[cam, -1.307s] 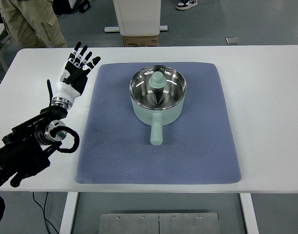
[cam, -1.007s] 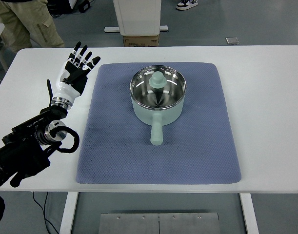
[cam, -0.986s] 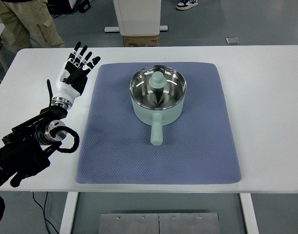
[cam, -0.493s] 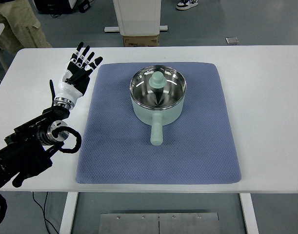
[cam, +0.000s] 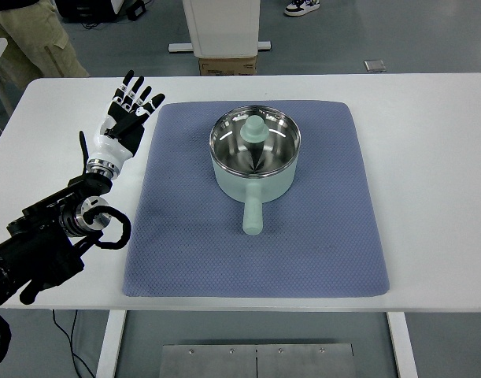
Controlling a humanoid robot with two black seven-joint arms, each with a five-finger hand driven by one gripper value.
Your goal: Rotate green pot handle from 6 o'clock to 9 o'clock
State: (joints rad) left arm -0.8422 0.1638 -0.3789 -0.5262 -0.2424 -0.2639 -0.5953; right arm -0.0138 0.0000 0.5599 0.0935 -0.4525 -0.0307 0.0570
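The green pot (cam: pixel 254 153) sits on the blue mat (cam: pixel 185 228), its handle (cam: pixel 253 213) pointing toward the robot. The left hand (cam: pixel 127 116) is well off to the side, fingers spread wide, holding nothing.

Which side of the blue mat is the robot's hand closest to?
The mat's left side. The left hand, fingers spread, hovers over the white table beside the mat's far left corner; the other three sides have no hand near.
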